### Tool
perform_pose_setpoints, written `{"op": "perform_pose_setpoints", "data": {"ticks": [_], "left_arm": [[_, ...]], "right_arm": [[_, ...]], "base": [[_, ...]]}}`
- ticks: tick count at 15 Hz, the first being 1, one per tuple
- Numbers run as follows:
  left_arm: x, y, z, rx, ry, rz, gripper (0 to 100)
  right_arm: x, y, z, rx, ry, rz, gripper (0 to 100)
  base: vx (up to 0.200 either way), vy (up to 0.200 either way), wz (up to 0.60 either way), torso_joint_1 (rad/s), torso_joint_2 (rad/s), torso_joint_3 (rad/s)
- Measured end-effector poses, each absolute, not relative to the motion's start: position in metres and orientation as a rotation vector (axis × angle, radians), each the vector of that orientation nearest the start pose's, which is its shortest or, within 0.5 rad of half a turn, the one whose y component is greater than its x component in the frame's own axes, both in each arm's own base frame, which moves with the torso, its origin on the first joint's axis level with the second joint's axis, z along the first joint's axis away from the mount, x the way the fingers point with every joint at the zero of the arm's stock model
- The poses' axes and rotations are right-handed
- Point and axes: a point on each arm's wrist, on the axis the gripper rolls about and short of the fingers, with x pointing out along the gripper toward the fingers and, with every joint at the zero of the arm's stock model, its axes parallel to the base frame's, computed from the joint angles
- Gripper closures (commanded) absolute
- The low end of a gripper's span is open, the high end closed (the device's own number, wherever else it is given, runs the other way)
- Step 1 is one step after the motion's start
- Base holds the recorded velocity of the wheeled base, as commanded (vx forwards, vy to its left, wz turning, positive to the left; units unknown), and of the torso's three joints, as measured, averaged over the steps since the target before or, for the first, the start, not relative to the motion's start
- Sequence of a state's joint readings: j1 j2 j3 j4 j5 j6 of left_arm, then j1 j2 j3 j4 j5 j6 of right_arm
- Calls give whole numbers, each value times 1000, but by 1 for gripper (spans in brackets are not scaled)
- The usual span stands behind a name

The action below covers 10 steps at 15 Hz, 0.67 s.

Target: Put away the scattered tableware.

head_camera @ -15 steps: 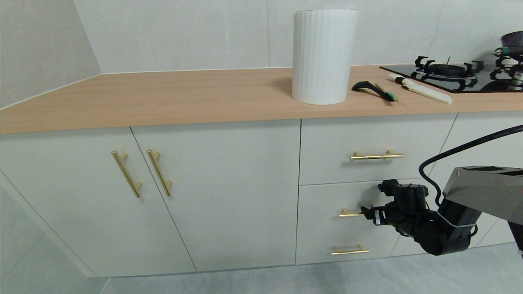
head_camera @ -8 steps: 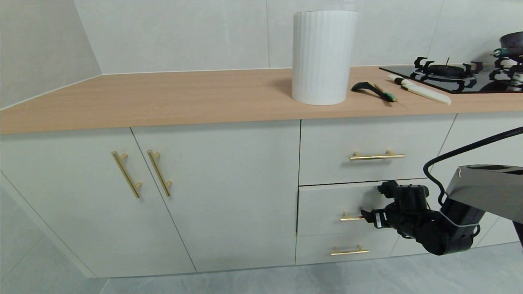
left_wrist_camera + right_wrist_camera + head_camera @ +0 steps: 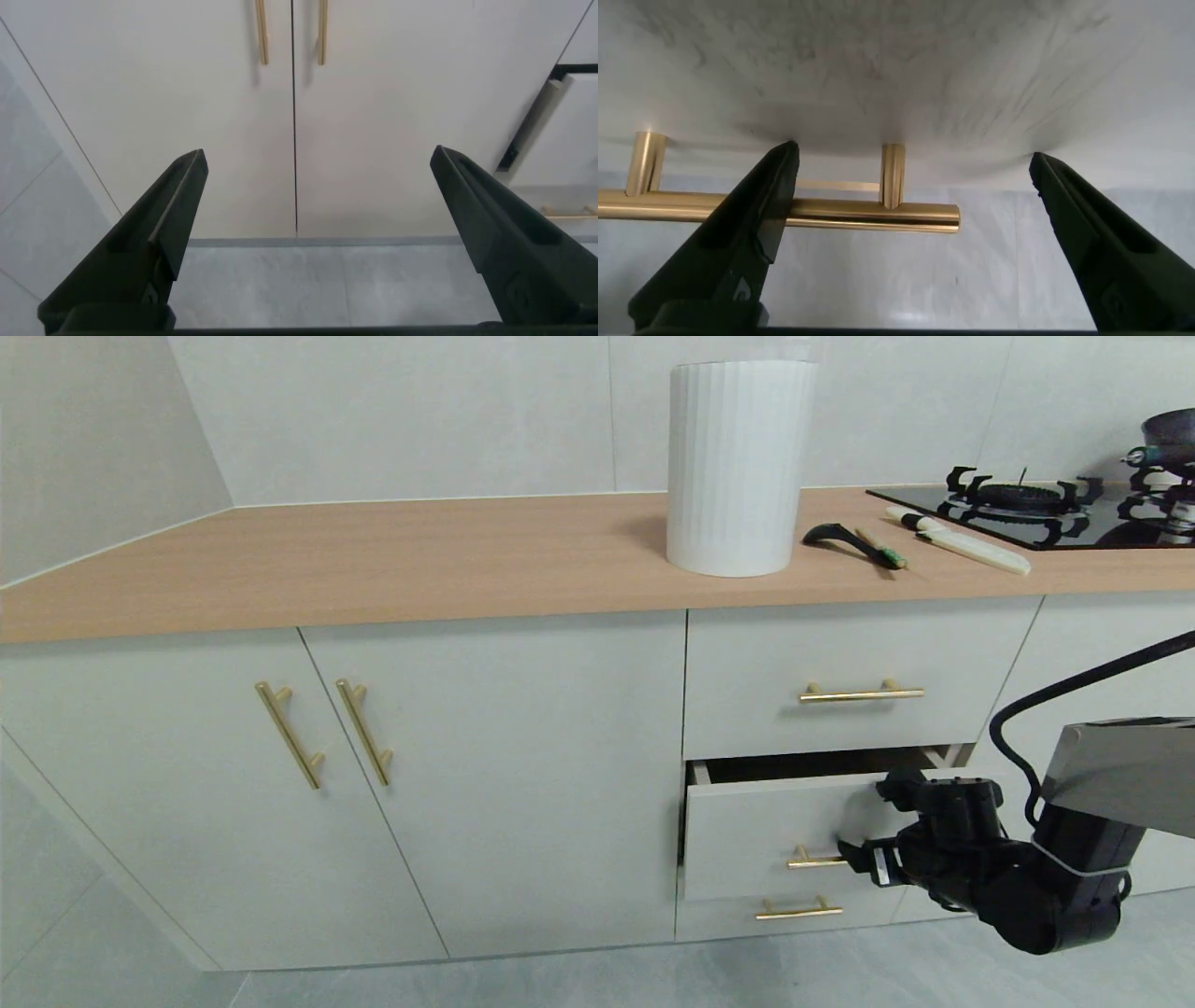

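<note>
Right arm: low in front of the drawers, with the right tool at the middle drawer's brass handle. Its fingers are spread wide on either side of the bar's end.
Left tool: wide open, facing the double cabinet doors.
Middle drawer: partly open.
Tableware: the black ladle, a thin green-ended stick and the white knife lie on the surface, between the ribbed white container and the hob.
Room: pale tiled wall, grey floor.

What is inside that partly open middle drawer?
The middle drawer shows only a dark gap above its front panel. Anything lying inside is hidden behind that panel.
</note>
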<state>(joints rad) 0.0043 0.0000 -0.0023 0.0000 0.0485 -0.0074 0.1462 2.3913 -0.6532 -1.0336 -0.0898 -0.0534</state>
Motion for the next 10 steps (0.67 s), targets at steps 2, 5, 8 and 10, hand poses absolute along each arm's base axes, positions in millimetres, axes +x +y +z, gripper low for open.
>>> {"op": "perform_pose_setpoints", "data": {"ticks": [2, 5, 8, 10], "left_arm": [[-23, 1, 76, -7, -2, 53, 0], [-23, 1, 76, -7, -2, 52, 0], [-23, 1, 76, -7, -2, 53, 0], [-23, 1, 76, -7, -2, 53, 0]], "right_arm": [[329, 49, -27, -134, 677, 92, 0], [312, 52, 22, -129, 657, 127, 0], [286, 54, 78, -129, 687, 164, 0], [281, 55, 123, -114, 633, 172, 0]], "base": [[0, 0, 0, 0, 0, 0], [0, 0, 0, 0, 0, 0], [0, 0, 0, 0, 0, 0], [0, 0, 0, 0, 0, 0]]}}
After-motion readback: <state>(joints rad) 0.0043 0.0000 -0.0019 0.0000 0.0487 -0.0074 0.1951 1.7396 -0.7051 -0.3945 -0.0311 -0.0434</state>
